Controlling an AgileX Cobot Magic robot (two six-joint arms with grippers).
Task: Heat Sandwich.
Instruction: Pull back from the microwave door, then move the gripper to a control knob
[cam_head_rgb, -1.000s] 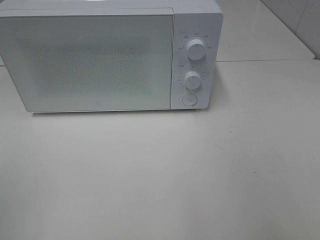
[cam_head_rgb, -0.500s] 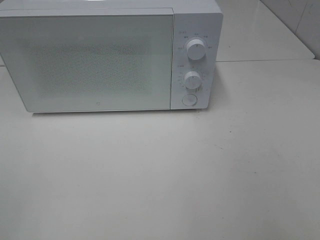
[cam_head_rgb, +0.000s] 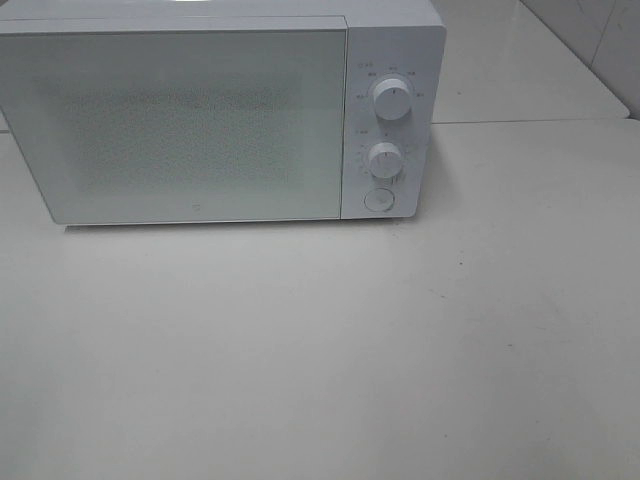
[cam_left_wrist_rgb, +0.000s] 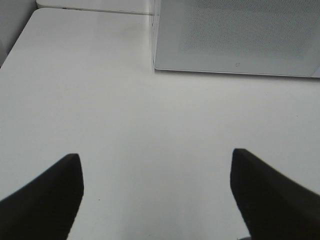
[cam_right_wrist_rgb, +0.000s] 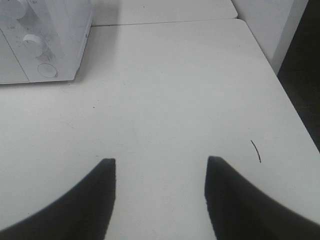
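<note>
We see a closed microwave (cam_head_rgb: 200, 120) at eleven o'clock on the bench (cam_head_rgb: 320, 350); left tool (cam_left_wrist_rgb: 155, 161) and right tool (cam_right_wrist_rgb: 160, 165) gape wide, empty.

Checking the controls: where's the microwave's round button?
Exterior high view: the round button sits right of the door, directly below the lower knob.

Soft, even light falls from above, and nothing is harshly lit. In the high view the table (cam_head_rgb: 320, 350) looks dull cream and slightly grainy. A thin, soft shadow lies along the front foot of the microwave (cam_head_rgb: 200, 120) and at its right side. The microwave door shows a fine speckled shimmer. Toward the table's far right corner the surface shines paler. In the wrist views the table is brighter and whiter, and the left gripper (cam_left_wrist_rgb: 156, 162) and right gripper (cam_right_wrist_rgb: 160, 165) are black, soft-edged shapes without detail.
</note>
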